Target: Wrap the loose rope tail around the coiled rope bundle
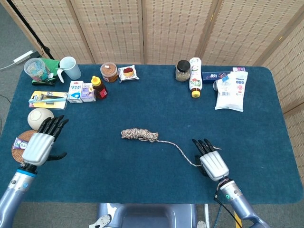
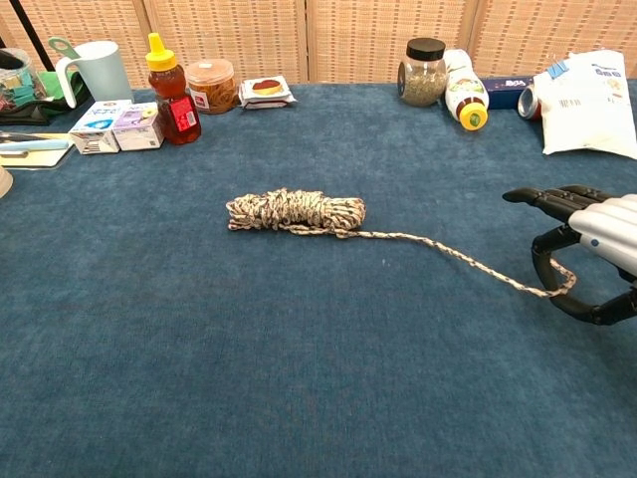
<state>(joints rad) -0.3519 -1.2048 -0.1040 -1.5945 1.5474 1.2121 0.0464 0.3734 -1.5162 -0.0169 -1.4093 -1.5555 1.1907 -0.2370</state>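
Observation:
The coiled rope bundle [image 1: 139,135] [image 2: 296,211] lies flat near the middle of the blue table [image 1: 142,180]. Its loose tail [image 1: 178,151] [image 2: 448,254] runs right and toward me, nearly straight, to my right hand [image 1: 211,161] [image 2: 592,244]. That hand holds the tail's end, which curls around its thumb under the outstretched fingers. My left hand [image 1: 40,142] hovers over the table's left side, fingers spread, holding nothing, well left of the bundle. The chest view does not show it.
A beige bowl [image 1: 39,117] and a round coaster [image 1: 18,145] sit beside my left hand. Along the back stand a honey bottle [image 1: 99,88], small cartons [image 1: 75,91], a mug [image 1: 70,68], a jar [image 1: 183,70] and a white bag [image 1: 231,91].

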